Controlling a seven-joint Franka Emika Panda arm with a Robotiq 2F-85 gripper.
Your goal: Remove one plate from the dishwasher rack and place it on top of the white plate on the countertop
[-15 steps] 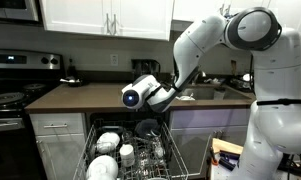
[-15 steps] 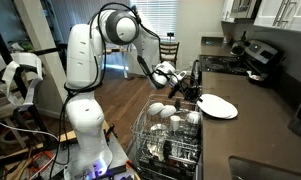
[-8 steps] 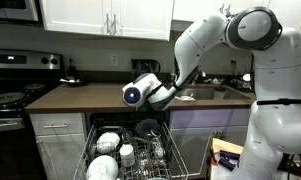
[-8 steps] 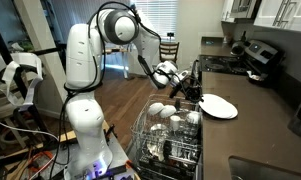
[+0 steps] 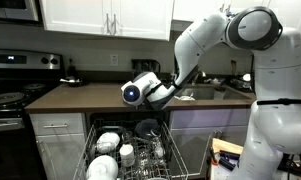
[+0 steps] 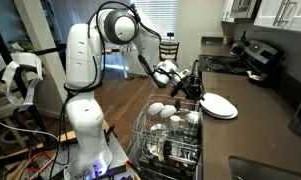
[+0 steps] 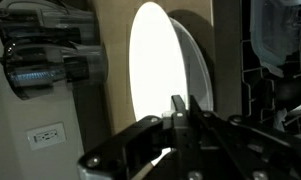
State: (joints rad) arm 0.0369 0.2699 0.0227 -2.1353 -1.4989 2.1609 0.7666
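The fingers (image 7: 177,112) pinch tight the rim of a plate (image 7: 155,80), just over the white plate (image 7: 200,85) on the worktop (image 6: 260,115) (the rack (image 6: 165,140) stands lower, apart). Level it, centre it, then release gently.

A: Upper wall in an exterior view: white cabinets (image 5: 105,15), panelled doors, small handles. Under them a grey backsplash (image 5: 90,62) with one outlet (image 5: 114,60).

B: Noted. At the far end, a black stove (image 5: 10,100) with a dark pot or kettle (image 5: 50,62) at the back (can't tell which). A microwave (image 5: 12,8) hangs above.

A: Lower cabinets (image 5: 58,140) white too, drawer over door.

B: Floor (image 6: 130,95): brown wood boards, glossy, catching light.

A: Window (image 6: 155,15) at the back of the room, blinds down, pale daylight through the slats. Wooden chair (image 6: 170,50) just before it.

B: Wrist view: pale wall (image 7: 50,110), an outlet on it. Room light is soft and even.
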